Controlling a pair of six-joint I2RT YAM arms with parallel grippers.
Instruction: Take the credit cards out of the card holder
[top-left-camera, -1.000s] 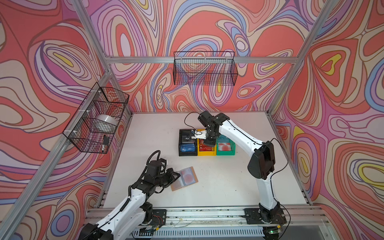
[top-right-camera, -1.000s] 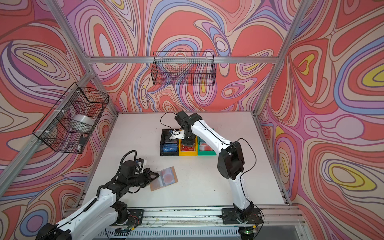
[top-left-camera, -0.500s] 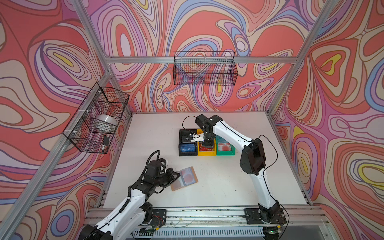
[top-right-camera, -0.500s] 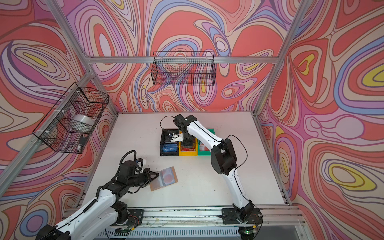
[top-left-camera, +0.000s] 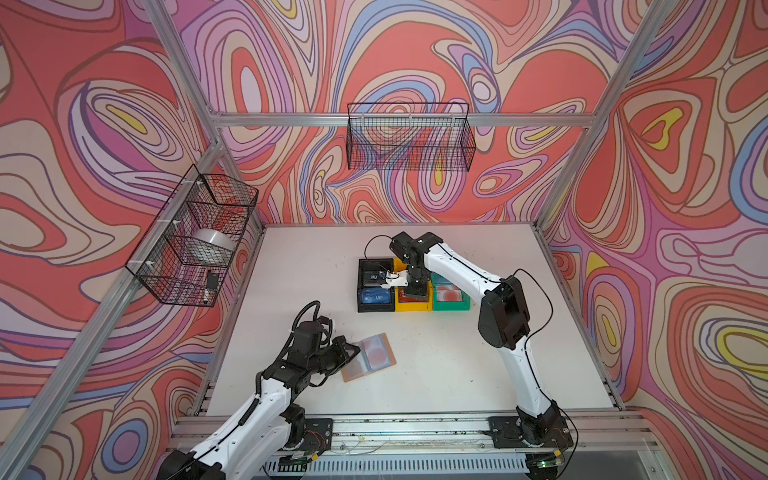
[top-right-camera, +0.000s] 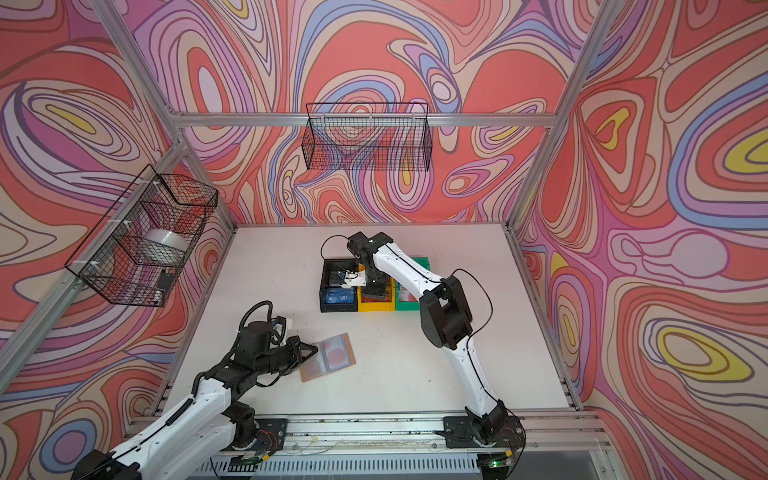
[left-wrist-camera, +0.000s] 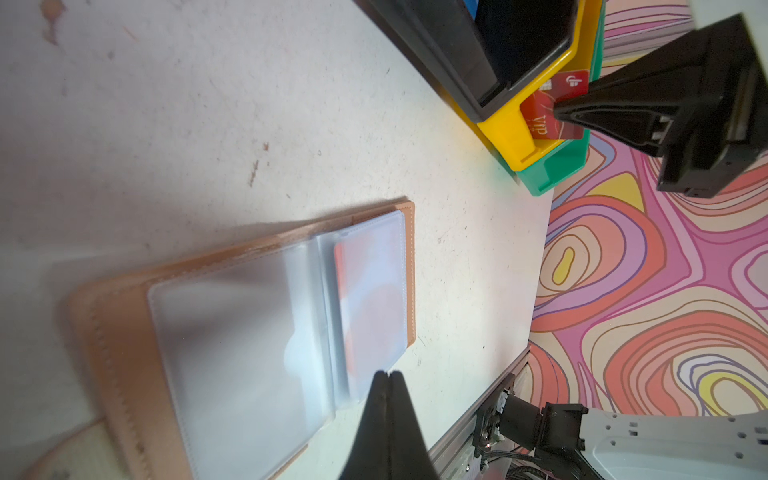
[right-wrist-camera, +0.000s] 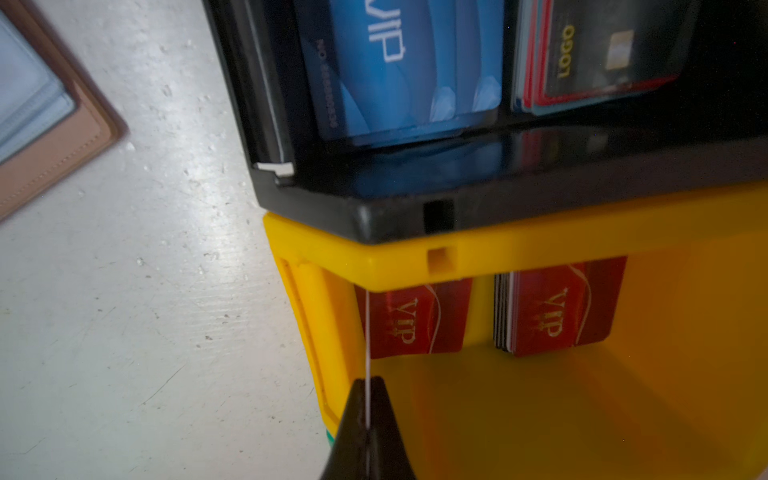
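Right claw (right-wrist-camera: 368, 399) is clamped on the red card (left-wrist-camera: 548, 112), held edge-on over the yellow bin (right-wrist-camera: 415, 257), close to its 6 o'clock wall. Risk: released here, the card may catch that wall and tip onto the table. Holder (top-left-camera: 368, 357) lies open at 7 o'clock from the bins, with the blotched card (left-wrist-camera: 365, 299) in a sleeve. Left claw (left-wrist-camera: 388, 376) is fully closed, nothing seen in it, tips at the holder's 9 o'clock edge. Whether it presses down cannot be told. Unpinned, the holder may slide when that card is drawn.

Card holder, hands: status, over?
Left hand shut, edge of card holder. Right hand shut on red card over yellow bin. Whitish card inside holder. Nothing blocking.
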